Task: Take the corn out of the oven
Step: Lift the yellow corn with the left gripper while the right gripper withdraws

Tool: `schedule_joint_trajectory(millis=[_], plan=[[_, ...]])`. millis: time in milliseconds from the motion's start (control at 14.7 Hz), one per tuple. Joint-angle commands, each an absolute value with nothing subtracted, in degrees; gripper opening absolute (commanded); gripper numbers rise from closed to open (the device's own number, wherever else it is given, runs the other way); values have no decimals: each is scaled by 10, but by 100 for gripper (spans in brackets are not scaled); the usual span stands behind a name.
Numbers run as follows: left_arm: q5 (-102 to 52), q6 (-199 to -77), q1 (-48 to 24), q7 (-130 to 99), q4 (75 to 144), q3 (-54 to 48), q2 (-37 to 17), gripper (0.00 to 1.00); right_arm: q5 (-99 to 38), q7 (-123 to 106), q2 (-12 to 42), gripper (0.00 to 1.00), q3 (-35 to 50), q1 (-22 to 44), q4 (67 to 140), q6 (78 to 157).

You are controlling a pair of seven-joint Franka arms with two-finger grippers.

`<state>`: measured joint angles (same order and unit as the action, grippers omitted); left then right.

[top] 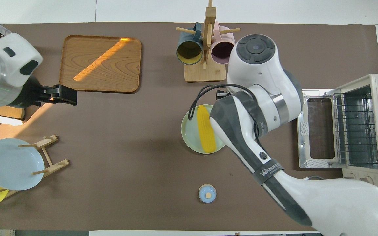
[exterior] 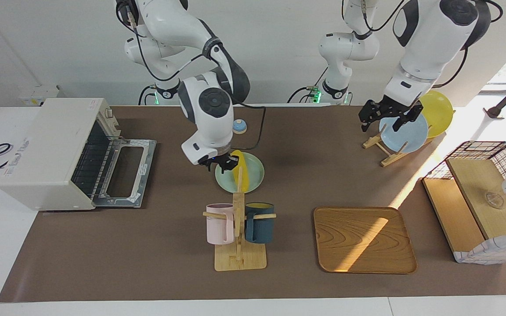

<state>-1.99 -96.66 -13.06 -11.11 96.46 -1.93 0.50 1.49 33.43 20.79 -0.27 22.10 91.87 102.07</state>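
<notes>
The yellow corn [top: 206,129] [exterior: 244,169] lies on a pale green plate [top: 189,131] [exterior: 257,174] in the middle of the table, outside the off-white oven [exterior: 46,149] [top: 376,131]. The oven's glass door [exterior: 125,171] hangs open and only the bare wire rack shows inside. My right gripper [exterior: 221,166] hovers just over the plate's edge toward the oven, open and empty, a little apart from the corn; in the overhead view its own arm hides it. My left gripper [exterior: 381,117] [top: 66,95] waits open over the bare table near the wooden tray.
A mug rack [exterior: 238,228] with a pink and a dark blue mug stands farther from the robots than the plate. A wooden tray [exterior: 363,239], a plate rack holding a blue plate [exterior: 404,131], a wire basket [exterior: 486,197] and a small blue knob [exterior: 239,126] are also here.
</notes>
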Motion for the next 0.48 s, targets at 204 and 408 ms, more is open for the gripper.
schedule_joint_trajectory(millis=[204, 408], plan=[[-57, -1062, -263, -211, 987, -15, -67, 100, 57, 289, 137, 43, 4, 150, 1106, 1103], [-70, -1145, -332, -276, 989, -15, -128, 100, 90, 251, 126, 30, 4, 111, 1147, 1131]])
